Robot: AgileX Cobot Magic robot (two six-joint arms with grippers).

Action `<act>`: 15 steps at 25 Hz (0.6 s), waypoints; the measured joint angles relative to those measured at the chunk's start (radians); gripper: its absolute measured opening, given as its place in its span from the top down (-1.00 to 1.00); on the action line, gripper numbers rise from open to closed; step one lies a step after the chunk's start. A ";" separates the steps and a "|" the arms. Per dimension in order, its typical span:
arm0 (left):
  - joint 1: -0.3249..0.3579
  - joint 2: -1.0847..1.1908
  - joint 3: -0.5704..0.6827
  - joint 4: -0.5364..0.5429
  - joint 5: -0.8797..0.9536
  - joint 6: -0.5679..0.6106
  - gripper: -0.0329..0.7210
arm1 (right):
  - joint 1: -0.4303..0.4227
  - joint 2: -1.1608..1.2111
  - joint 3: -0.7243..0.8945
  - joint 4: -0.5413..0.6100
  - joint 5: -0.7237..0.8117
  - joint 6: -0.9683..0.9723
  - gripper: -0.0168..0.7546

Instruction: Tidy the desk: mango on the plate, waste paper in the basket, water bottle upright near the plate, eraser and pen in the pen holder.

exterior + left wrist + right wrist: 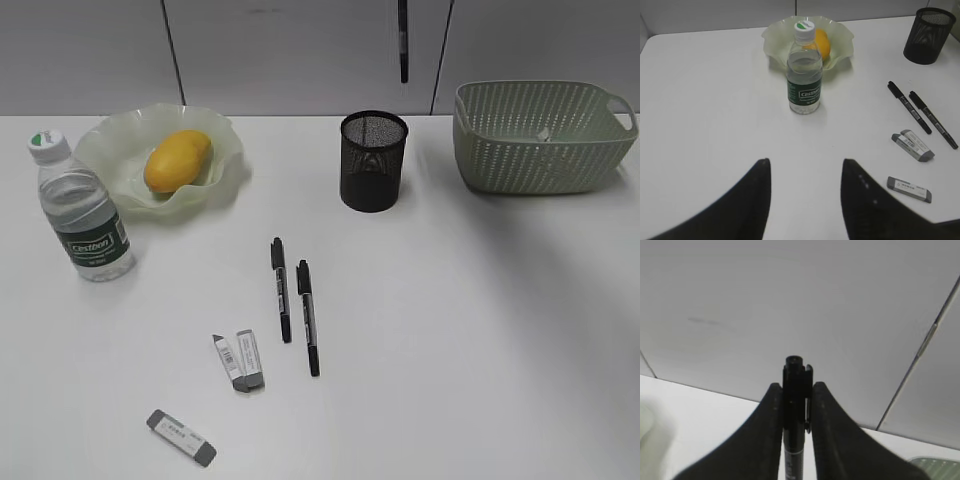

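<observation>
The mango (177, 160) lies in the pale green plate (225, 140), and the water bottle (82, 208) stands upright just left of it. Two black pens (281, 290) (308, 318) and three grey erasers (232, 360) (250, 358) (181, 438) lie on the desk (480, 330). The pen holder (373, 160) stands at the back. A third pen (403, 40) hangs above it, and my right gripper (795, 386) is shut on this pen (794, 371). My left gripper (806, 162) is open over bare desk in front of the bottle (804, 70). A white bit, perhaps the waste paper (543, 133), shows in the basket (540, 150).
In the left wrist view the pens (909, 107), erasers (912, 145) and pen holder (929, 35) lie to the right of my left gripper. A grey panelled wall runs behind the desk.
</observation>
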 joint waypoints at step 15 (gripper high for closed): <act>0.000 0.000 0.000 0.004 0.000 0.000 0.03 | -0.013 0.094 0.146 -0.007 -0.214 0.010 0.13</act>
